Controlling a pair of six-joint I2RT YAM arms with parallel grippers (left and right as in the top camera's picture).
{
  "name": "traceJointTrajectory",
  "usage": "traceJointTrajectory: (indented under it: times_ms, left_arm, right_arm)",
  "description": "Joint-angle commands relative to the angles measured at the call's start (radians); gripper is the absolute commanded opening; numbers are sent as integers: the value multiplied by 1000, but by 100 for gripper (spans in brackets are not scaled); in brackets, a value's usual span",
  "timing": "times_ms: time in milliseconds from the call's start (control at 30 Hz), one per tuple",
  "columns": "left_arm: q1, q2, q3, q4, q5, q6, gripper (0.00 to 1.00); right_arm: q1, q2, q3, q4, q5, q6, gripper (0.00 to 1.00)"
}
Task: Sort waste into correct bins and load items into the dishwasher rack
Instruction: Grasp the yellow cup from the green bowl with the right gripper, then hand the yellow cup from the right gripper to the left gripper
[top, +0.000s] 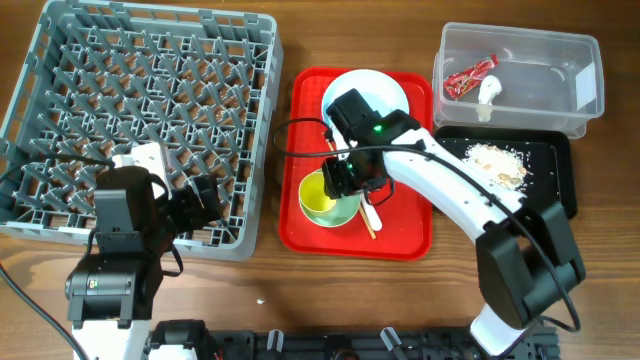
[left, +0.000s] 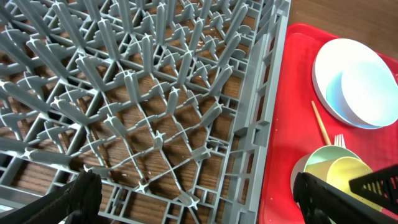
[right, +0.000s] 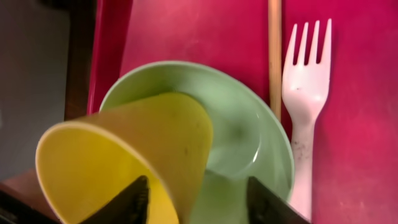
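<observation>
My right gripper (top: 340, 180) is open, low over the red serving tray. In the right wrist view its fingers (right: 196, 186) straddle the wall of the small yellow cup (right: 124, 143), which lies tilted in the pale green bowl (right: 242, 124). The white fork (right: 305, 74) and a wooden chopstick (right: 274, 50) lie beside the bowl. The pale blue bowl (left: 370, 93) sits on the white plate (left: 324, 65). My left gripper (top: 205, 200) is open and empty over the front right corner of the grey dishwasher rack (top: 262, 120).
The red serving tray (top: 405, 225) lies right of the rack. The clear tub (top: 590, 60) at the back right holds the red wrapper (top: 468, 78) and white scrap (top: 489, 95). The black tray (top: 560, 150) holds crumbs (top: 497, 162).
</observation>
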Motion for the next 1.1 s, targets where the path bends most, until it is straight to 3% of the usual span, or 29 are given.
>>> traceJointTrajectory:
  times_ms: [0, 100, 167, 333, 500, 667, 800, 1067]
  left_arm:
    - [1, 0, 16, 0, -2, 2, 100]
    - [1, 0, 16, -1, -2, 2, 100]
    - [1, 0, 16, 0, -2, 2, 100]
    - [1, 0, 16, 0, -2, 2, 100]
    - [1, 0, 16, 4, 14, 2, 100]
    - [1, 4, 16, 55, 266, 1, 100]
    - [1, 37, 16, 164, 489, 1, 100]
    - [1, 161, 16, 513, 1025, 1, 100]
  right_arm:
    - [3, 48, -8, 8, 20, 68, 34]
    - [3, 56, -8, -2, 19, 77, 13]
    - [3, 56, -8, -5, 10, 97, 4]
    - [-7, 30, 32, -60, -34, 86, 4]
    - [-63, -105, 146, -135, -64, 30, 4]
    - [-211, -232, 198, -102, -203, 30, 4]
    - [-341, -229, 193, -86, -525, -33, 4]
    - [-366, -215, 192, -14, -951, -37, 4]
